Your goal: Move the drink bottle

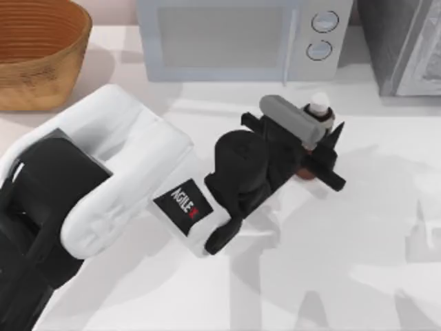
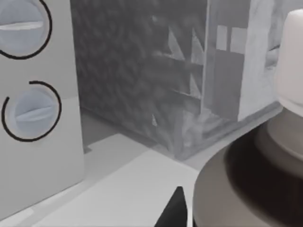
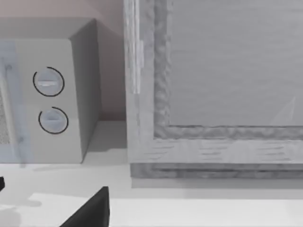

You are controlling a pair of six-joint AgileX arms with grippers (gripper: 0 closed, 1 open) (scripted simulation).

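Spreading across the whole top view is a white table (image 1: 358,262), pale and glossy, crossed by soft grey shadows. Taking the microwave (image 1: 234,34) as the landmark: it stands at the far edge of the table, light grey, with two round dials (image 1: 322,34) stacked on its right side. Left of the microwave sits a woven brown basket (image 1: 34,48), well apart from it. Right of the microwave, a rough grey box-like block (image 1: 406,41) stands at the table's far right corner; the right wrist view shows its textured frame (image 3: 161,94) just beside the microwave (image 3: 52,94).

Next in size is the left arm (image 1: 103,179), white and black, reaching from the near left side toward the spot just in front of the microwave's dials. Its claw (image 1: 318,148) is there, black fingers (image 1: 329,178) lying on either side of the drink bottle (image 1: 318,107), close against its body. Whether the fingers press it I cannot tell, since the wrist covers most of the bottle.

The drink bottle stands upright just in front of the microwave's right end, white cap up, a reddish-brown patch visible low between the fingers. The left wrist view shows the cap (image 2: 291,61) and the grey shoulder (image 2: 246,189) very near, with the dials (image 2: 31,111) beyond.

A dark finger (image 3: 90,210) of the right claw shows in the right wrist view, facing the microwave and block.
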